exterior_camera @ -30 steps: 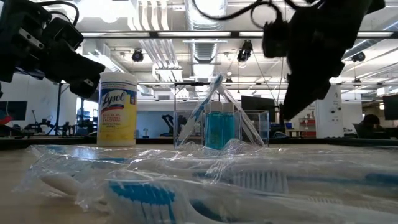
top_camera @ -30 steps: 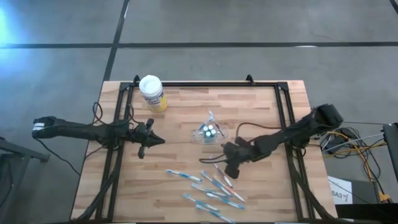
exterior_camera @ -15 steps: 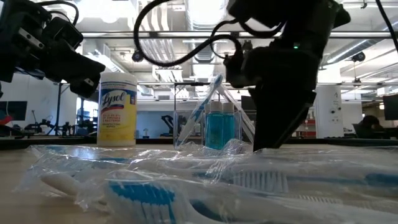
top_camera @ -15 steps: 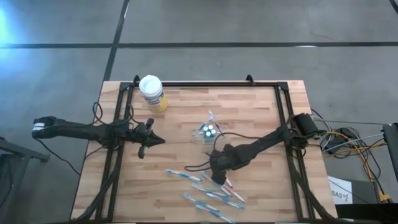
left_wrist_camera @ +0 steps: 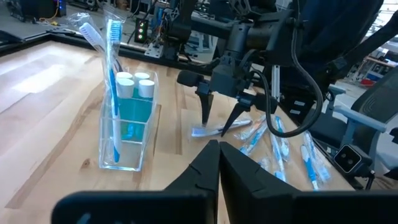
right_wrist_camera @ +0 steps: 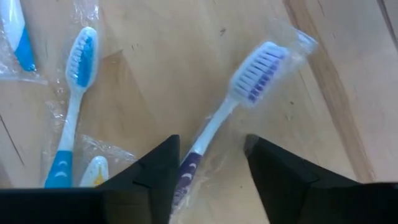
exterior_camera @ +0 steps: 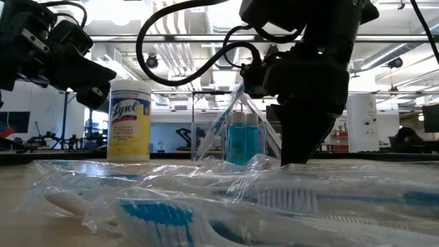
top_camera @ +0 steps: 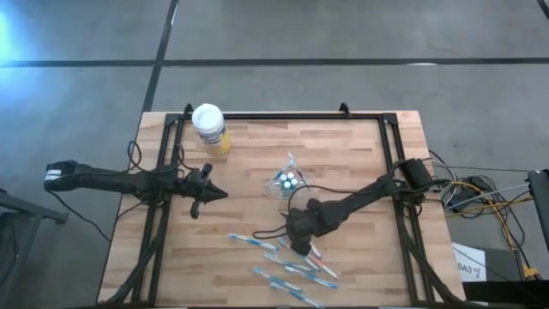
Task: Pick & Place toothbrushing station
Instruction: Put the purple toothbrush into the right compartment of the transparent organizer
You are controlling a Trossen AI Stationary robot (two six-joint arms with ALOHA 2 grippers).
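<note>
- Toothbrushes [top_camera: 292,262] in clear wrappers lie scattered on the bench [top_camera: 257,172], spread beneath and just in front of my right claw [top_camera: 300,246].
- My right claw points down over the far end of that scatter, its two fingers [left_wrist_camera: 205,109] spread apart with the tips at the bench surface.
- Between those open fingers lies a wrapped white toothbrush with purple bristles [right_wrist_camera: 258,68], its handle running back between the tips; whether the tips touch it I cannot tell.
- Beside it, to one side of my right claw, lies a blue-and-white toothbrush [right_wrist_camera: 71,118], also wrapped.
- A clear holder [top_camera: 288,181] stands just behind my right claw, upright, with white-capped tubes [left_wrist_camera: 134,84] and a standing toothbrush [left_wrist_camera: 114,68] inside.
- My left claw [top_camera: 214,194] waits well apart from the toothbrushes, above the bench on the far side of the holder, fingers together.
- A yellow canister with a white lid [top_camera: 209,129] stands near the bench's back edge, beyond my left claw.
</note>
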